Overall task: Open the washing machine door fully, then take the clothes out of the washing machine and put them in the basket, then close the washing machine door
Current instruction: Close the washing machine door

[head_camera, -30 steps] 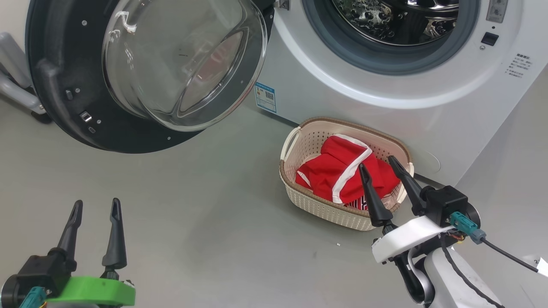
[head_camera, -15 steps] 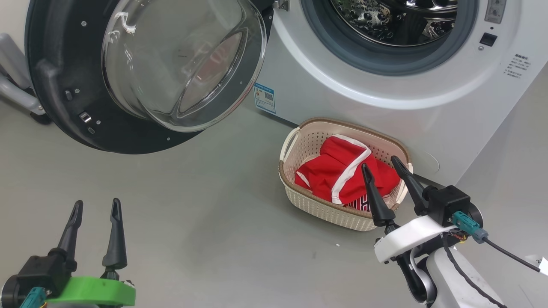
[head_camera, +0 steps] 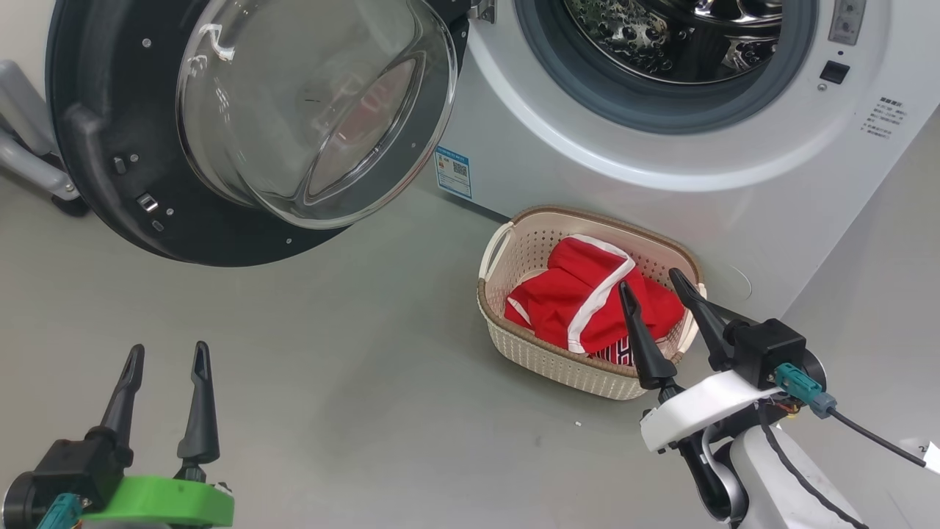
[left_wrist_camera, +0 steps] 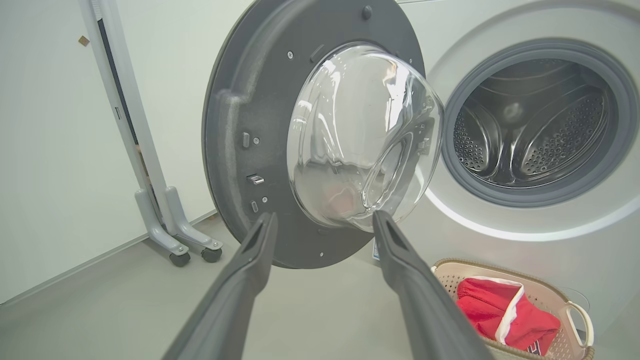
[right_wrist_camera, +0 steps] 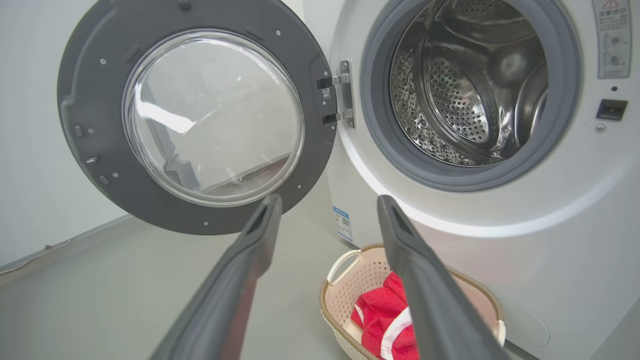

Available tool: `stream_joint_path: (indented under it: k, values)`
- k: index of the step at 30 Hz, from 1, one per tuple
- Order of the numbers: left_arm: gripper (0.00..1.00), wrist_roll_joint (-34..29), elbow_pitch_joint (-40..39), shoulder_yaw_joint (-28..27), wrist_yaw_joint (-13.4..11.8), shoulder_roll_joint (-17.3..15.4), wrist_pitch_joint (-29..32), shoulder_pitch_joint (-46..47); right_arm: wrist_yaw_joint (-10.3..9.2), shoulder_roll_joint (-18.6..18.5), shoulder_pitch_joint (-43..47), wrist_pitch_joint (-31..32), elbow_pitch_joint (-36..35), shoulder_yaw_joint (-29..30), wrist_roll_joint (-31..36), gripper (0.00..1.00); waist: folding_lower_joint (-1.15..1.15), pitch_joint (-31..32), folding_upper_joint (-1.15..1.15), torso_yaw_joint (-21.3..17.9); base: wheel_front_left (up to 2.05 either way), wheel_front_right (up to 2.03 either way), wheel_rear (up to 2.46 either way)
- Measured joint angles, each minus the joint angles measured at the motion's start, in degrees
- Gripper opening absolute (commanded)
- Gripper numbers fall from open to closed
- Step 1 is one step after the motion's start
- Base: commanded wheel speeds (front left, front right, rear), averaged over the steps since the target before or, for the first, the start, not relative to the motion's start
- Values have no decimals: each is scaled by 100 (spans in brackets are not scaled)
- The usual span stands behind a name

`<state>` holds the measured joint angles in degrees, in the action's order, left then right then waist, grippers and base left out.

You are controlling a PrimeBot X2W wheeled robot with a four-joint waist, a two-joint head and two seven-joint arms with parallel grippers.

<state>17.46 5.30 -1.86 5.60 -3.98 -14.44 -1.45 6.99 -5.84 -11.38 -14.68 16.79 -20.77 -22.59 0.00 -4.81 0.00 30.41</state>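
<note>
The washing machine [head_camera: 661,184] stands ahead with its door [head_camera: 242,125] swung wide open to the left, glass bowl facing me. Its steel drum [right_wrist_camera: 465,85] looks bare inside. The red clothes [head_camera: 587,301] with white trim lie in the cream basket [head_camera: 514,257] on the floor in front of the machine. My right gripper [head_camera: 650,283] hangs open just above the basket's near right rim, holding nothing. Low at the left, my left gripper [head_camera: 169,353] is open and empty over bare floor, pointing toward the door [left_wrist_camera: 260,130].
A grey wheeled stand [left_wrist_camera: 175,235] is beside the wall behind the open door. Grey floor [head_camera: 330,367] stretches between my grippers and the machine. A blue label sticker [head_camera: 454,170] sits low on the machine's front.
The head camera has tilted slightly, shifting the whole picture. My right gripper has stayed where it was above the basket. The left gripper stays put.
</note>
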Motion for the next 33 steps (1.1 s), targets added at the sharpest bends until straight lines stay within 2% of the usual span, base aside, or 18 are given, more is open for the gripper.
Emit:
stream_joint_path:
  k: [1, 2, 3, 4, 5, 23, 33]
  values:
    - [100, -1, 0, -1, 0, 0, 0, -3, 0, 0, 0, 0, 0, -3, -11, 100, 0, 1, 0, 1, 0, 0, 0]
    - [91, -1, 0, -1, 0, 0, 0, -5, 0, 0, 0, 0, 0, -8, -11, 100, 0, 1, 0, 2, 0, 0, 0]
    - [47, -1, 1, -2, 1, 0, 0, -7, 0, 1, 0, 0, 0, -13, -11, 100, 0, 1, 0, 2, 0, 0, 0]
    - [17, -1, 1, -4, 10, 0, 0, -11, 0, 1, 0, 0, -1, -19, -11, 100, 0, -1, 0, 3, 0, 0, 0]
    - [0, -1, 1, -9, 27, 1, 0, -15, 0, 1, 0, 0, -1, -29, -11, 100, 0, -5, 0, 4, 0, 0, 0]
    - [0, 99, -236, -301, 77, -29, 0, 2, 0, -179, -205, 0, -183, 5, 144, 100, 0, -626, 0, 34, 0, 0, 0]
    - [0, 113, -353, -845, 126, -956, -1, 604, -9, -398, -298, 0, -233, 97, 247, 100, 0, -1087, 0, 60, 0, 0, 0]
